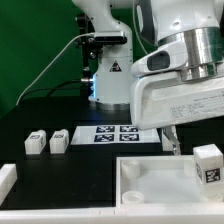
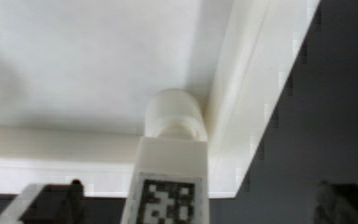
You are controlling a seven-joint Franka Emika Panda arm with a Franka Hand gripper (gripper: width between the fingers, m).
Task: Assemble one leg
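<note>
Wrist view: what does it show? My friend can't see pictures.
A white leg with a black-and-white tag points into a corner of the big white tray. The open pincer's dark fingers show on either side of the leg, not touching it. The dark table lies beyond the tray.

White leg w/ blk-&-wht tag — white tray part, black table, green backdrop
</note>
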